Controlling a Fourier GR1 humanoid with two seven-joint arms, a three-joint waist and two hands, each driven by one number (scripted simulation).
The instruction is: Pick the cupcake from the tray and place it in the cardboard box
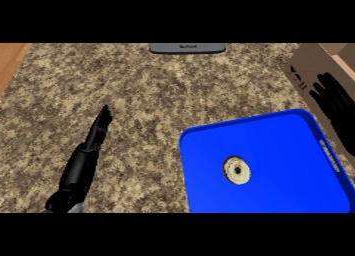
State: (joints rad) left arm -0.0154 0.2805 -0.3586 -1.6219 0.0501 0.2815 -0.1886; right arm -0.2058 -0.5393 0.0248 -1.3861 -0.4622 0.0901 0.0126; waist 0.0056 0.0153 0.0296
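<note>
The cupcake (237, 170) is seen from above as a small pale round, standing upright a little left of the middle of the tray (291, 140). Nothing touches it, so the pick is judged not yet begun.

The right hand (336, 107) is held above the tray's right rim, dark against the side of the box (320, 57). Its fingers are stretched out and nothing is held in them. So placed, it lies between the cupcake and the box, and a short reach inward over the tray is likely all that is called for.

The box is set beyond the tray's far right corner, its open top partly cut off by the view's edge. Its near wall and flap would have to be cleared when the cupcake is carried over.

The left hand (88, 150) is kept well to the left of the tray on the counter (150, 85), seen edge-on, fingers straight and empty. It is out of the way.

A grey object (187, 48) lies beyond the tray at the counter's far edge, and a wooden strip (3, 65) far to the left. Neither is in the path.
</note>
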